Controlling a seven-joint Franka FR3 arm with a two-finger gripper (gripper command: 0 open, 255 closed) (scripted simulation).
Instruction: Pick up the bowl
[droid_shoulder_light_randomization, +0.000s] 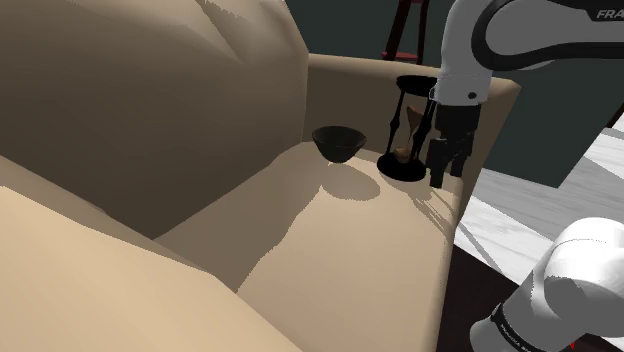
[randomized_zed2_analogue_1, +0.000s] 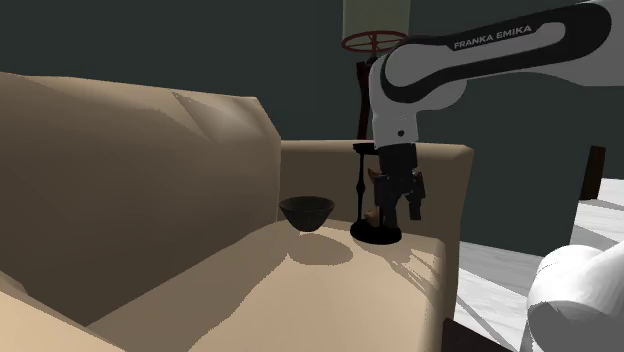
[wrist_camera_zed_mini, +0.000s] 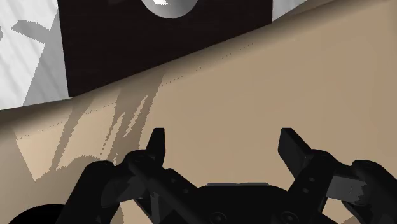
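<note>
Where the beige sofa (droid_shoulder_light_randomization: 330, 250) seat climbs from the lower middle of the shoulder view, the arm's white base bulks at the lower right. Farther up, right of centre, the pincer (droid_shoulder_light_randomization: 443, 172) hangs low over the cushion's edge, released and empty (the wrist view shows beige cushion between its spread fingers). Just beside it stands a black hourglass (droid_shoulder_light_randomization: 402, 168). Beyond, near the frame's centre, the dark bowl (droid_shoulder_light_randomization: 338, 143) sits upright on the seat, left of the hourglass and apart from it, before the armrest.

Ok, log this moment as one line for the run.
stage: pre-grasp | end effector: open, empty, above sofa seat, beside hourglass | bowl: upright on seat, untouched
</note>
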